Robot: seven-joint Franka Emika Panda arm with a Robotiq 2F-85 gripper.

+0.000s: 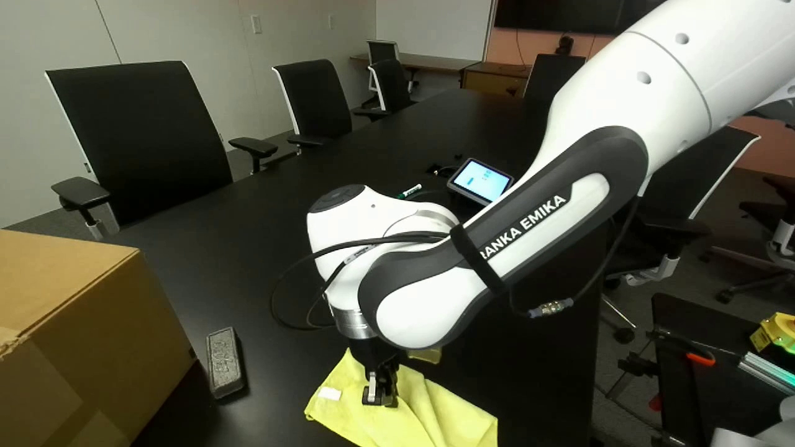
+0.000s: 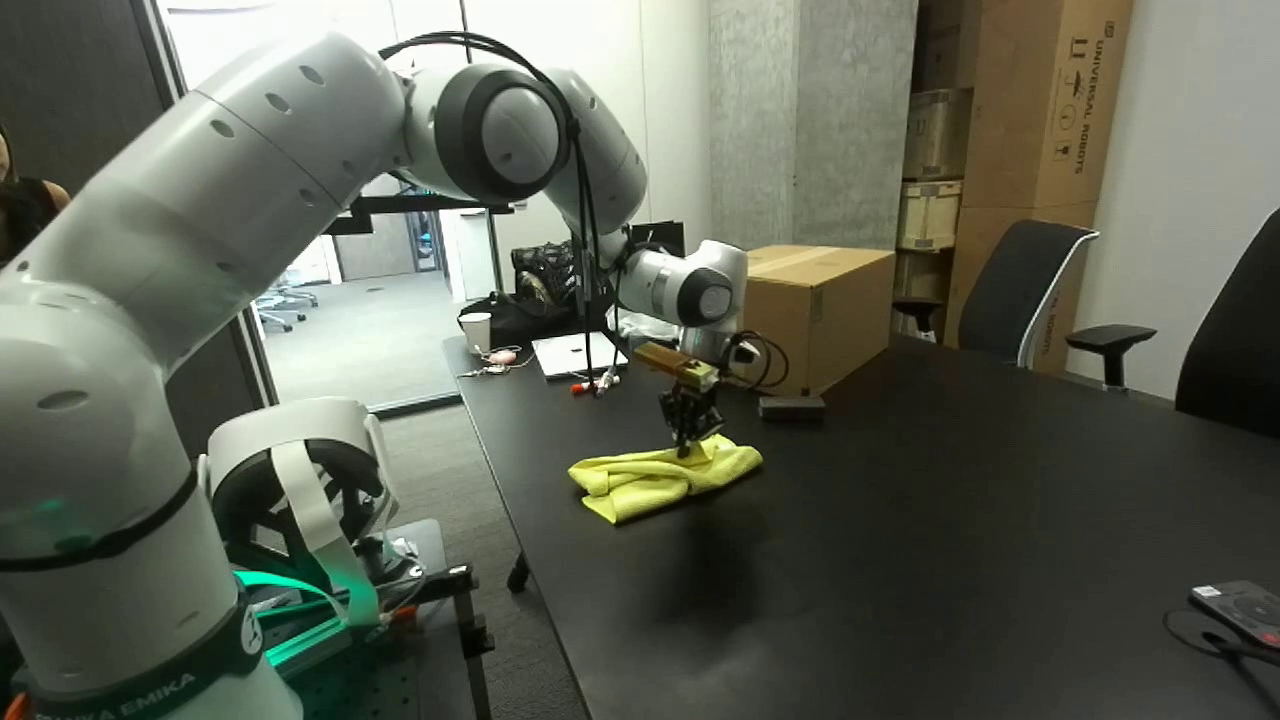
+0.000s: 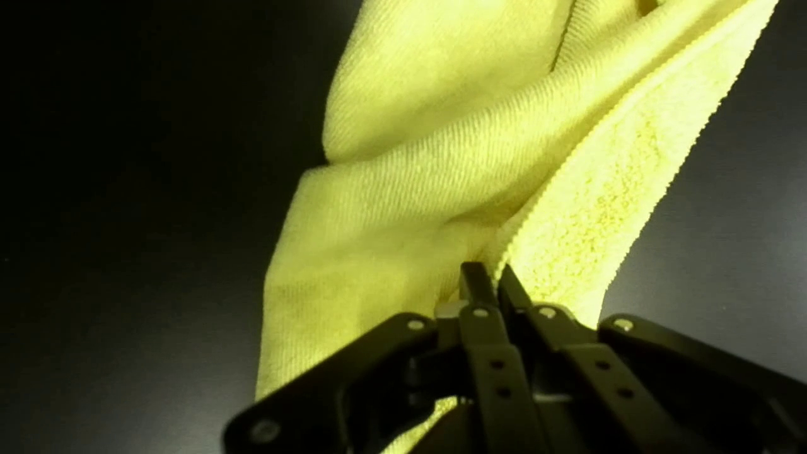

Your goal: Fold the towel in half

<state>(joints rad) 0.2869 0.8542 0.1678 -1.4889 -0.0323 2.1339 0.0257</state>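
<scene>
Likely light, limp and hard to harm, the towel [image 3: 435,170] wants holding by its edge, where the claw [image 3: 495,285] pinches it.

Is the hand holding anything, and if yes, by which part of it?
Yes: the hand pinches the towel by a raised edge.

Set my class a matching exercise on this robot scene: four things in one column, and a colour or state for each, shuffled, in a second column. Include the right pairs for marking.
Things
1) towel
2) fingers
3) cardboard box
4) small screen

Descriptions
A) brown
B) lit up
C) yellow
D) closed on fabric

Pairs: 1-C, 2-D, 3-A, 4-B
</scene>
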